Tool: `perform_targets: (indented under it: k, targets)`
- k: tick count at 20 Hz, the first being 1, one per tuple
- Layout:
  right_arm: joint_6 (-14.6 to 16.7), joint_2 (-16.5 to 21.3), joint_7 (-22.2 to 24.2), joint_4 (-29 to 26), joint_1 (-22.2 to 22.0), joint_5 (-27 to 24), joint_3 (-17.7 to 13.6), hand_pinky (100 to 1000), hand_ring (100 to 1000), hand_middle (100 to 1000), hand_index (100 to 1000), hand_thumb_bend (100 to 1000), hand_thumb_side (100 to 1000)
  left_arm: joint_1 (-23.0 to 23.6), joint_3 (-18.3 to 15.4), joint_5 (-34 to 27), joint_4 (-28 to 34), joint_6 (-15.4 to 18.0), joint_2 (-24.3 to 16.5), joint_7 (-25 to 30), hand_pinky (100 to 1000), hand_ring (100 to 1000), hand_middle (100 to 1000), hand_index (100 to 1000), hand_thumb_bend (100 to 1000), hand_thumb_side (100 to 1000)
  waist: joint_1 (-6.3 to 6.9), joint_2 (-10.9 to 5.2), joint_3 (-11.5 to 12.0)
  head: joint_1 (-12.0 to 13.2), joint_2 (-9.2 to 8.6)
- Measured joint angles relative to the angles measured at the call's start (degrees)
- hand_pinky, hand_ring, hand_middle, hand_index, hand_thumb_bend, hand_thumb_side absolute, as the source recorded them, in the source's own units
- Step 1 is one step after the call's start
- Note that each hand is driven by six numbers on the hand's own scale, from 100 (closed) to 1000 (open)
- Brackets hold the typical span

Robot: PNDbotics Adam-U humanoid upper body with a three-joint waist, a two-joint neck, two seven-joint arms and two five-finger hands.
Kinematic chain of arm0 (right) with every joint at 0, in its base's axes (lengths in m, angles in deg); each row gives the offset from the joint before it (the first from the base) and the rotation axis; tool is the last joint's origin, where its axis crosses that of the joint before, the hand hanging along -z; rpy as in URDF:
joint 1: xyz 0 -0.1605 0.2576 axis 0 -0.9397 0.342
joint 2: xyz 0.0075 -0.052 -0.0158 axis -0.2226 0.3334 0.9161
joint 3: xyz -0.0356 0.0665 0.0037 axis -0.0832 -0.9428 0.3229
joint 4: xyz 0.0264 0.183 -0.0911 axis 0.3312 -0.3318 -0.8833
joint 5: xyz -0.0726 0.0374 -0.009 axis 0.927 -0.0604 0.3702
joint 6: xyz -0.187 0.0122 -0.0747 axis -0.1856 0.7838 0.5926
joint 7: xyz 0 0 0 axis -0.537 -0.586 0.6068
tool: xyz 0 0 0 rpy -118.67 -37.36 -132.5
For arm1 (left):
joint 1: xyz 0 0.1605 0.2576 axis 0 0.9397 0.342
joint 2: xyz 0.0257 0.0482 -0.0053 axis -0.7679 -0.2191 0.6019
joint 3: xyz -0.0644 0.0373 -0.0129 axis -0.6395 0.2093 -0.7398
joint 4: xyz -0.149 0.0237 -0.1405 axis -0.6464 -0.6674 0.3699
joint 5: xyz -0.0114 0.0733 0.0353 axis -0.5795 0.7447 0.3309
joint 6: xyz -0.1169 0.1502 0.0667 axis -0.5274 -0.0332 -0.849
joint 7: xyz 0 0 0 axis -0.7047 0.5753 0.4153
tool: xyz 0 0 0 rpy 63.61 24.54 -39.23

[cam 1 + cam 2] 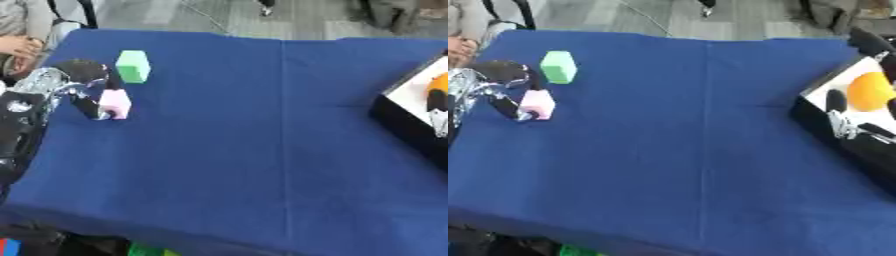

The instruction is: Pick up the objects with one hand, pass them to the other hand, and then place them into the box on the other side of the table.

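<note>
The left hand (pixel 74 85) holds the pink block (pixel 115 104) just above the desk (pixel 262 140), so it should carry it to the right hand, away from the green block (pixel 133 65).

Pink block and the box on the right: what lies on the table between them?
Nothing: between the pink block and the box, only bare blue tablecloth shows, in both eye views.
</note>
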Motion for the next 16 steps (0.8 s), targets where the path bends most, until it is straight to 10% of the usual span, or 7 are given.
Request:
perform_targets:
  k: [5, 14, 16]
  targets:
    - [-0.02, -0.01, 0.22, 0.0, 0.28, 0.0, 0.71, 833, 786, 803, 963, 100, 100, 0.0, -0.01, -3.99, 3.32, 1.75, 0.0, -0.7, 710, 543, 536, 627, 100, 246, 0.15, -0.04, 0.24, -0.52, 0.0]
    - [5.29, 0.03, 5.13, 0.0, 9.73, -0.46, 8.74, 855, 824, 849, 949, 110, 100, 1.73, 3.59, -11.58, 14.87, 8.76, 5.48, -7.01, 687, 496, 498, 582, 100, 255, 0.38, -0.73, 1.88, -4.69, 0.0]
    - [7.0, -0.73, 6.45, 0.0, 12.48, -0.01, 11.25, 875, 859, 885, 953, 292, 100, 3.4, 5.75, -13.21, 17.65, 10.46, 7.64, -8.68, 680, 489, 492, 572, 100, 267, 0.42, -0.75, 2.0, -5.42, 0.0]
